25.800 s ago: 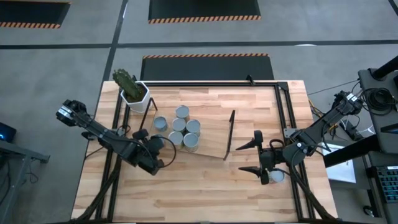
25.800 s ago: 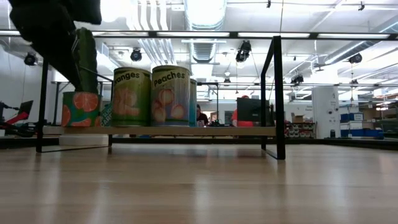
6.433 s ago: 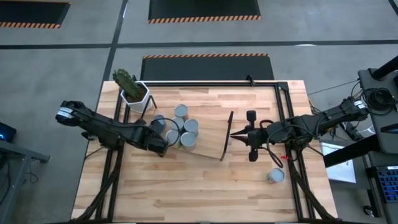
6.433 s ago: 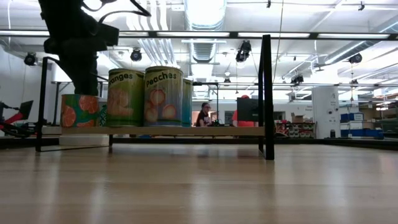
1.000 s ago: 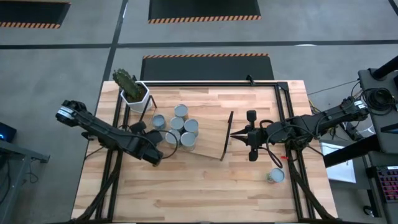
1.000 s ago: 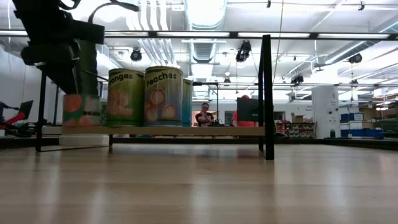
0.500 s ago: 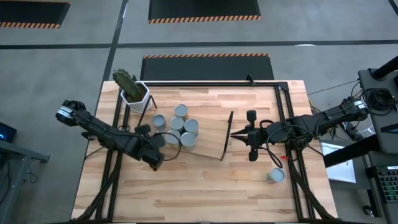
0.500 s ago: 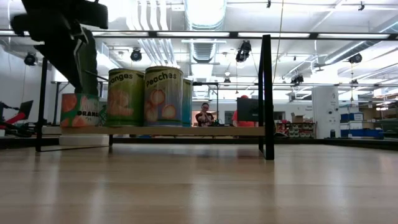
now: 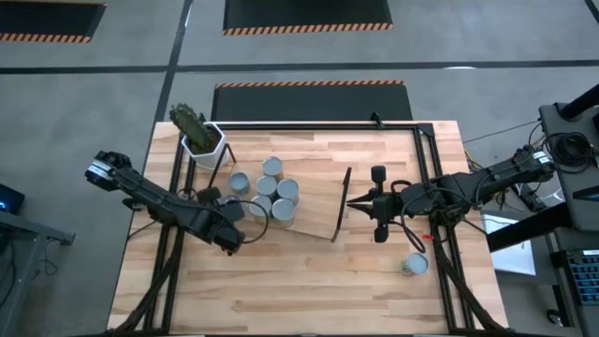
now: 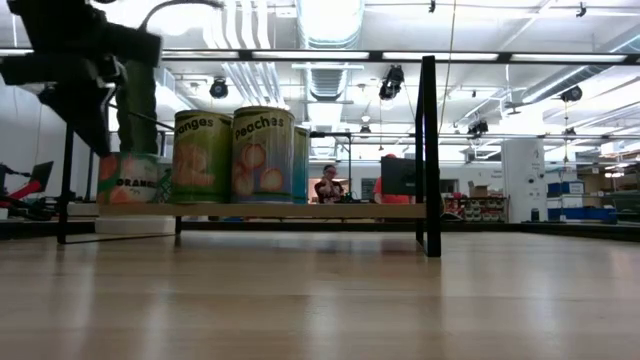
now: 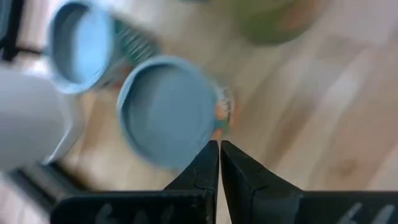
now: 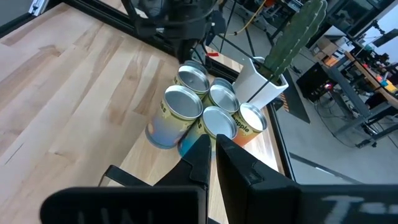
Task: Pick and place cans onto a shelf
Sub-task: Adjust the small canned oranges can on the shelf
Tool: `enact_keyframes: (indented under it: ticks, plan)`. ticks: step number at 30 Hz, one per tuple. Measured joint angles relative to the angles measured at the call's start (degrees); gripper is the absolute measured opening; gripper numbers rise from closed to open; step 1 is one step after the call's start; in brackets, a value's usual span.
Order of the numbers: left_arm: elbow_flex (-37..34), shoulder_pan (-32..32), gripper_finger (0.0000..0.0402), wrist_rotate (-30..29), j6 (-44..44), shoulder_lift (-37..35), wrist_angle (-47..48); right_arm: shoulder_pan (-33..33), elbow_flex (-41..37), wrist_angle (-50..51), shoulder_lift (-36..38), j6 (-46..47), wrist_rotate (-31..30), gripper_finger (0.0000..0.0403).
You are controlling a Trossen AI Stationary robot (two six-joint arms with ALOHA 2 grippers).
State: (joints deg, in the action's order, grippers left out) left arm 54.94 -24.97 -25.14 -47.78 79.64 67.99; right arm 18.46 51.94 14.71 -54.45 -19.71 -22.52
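Several silver-topped cans (image 9: 270, 192) stand in a cluster at the left end of the shelf (image 9: 314, 213), a light-wood board with black wire uprights (image 10: 430, 150). One more can (image 9: 414, 265) stands on the tabletop at the near right. My left gripper (image 11: 219, 144) is shut and slants down, its tips beside the rim of one can (image 11: 166, 112). In the high view it sits at the cluster's near left (image 9: 230, 225). My right gripper (image 9: 350, 199) is shut, held level, its tips at the shelf's right upright (image 9: 342, 201). It points at the cluster (image 12: 199, 106). My left gripper's shut fingertips (image 11: 211, 152) stand right at the near rim (image 11: 208, 134) of a can, coming from above on a slant. I cannot tell whether they touch it. My right gripper's shut tips reach the shelf's right wire upright (image 9: 343, 192) from the table's right side. Whether they touch it does not show.
A white hexagonal pot with a cactus (image 9: 199, 139) stands at the far left, just beyond the shelf's left end. Black table-frame rails (image 9: 426, 178) run along the right and far edges. Bare wood (image 9: 309, 281) lies along the near side.
In the low view my left arm has shifted a little toward the table's left edge. The leftmost can on the shelf now shows a different side of its label than a second ago, so it has turned about. My right gripper has moved and closed.
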Motion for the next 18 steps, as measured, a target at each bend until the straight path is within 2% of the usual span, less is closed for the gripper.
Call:
enact_keyframes:
  ticks: [4,10,15,18]
  plan:
    - [0.1,0.0,0.0000,-0.3,-6.0,0.0,6.6,0.0,0.0,0.0,0.0,0.0,0.0,0.0013]
    - [1.9,-0.8,0.0000,-0.4,-6.3,-0.3,5.3,0.0,0.0,0.0,0.0,0.0,0.0,0.0013]
    - [2.6,-0.6,0.0000,-10.8,-7.3,-0.3,4.6,0.0,0.0,0.0,0.0,0.0,0.0,0.0013]
    - [2.1,0.0,0.0000,-14.4,-8.3,0.3,4.5,0.0,0.0,0.0,0.0,0.0,0.0,0.0013]
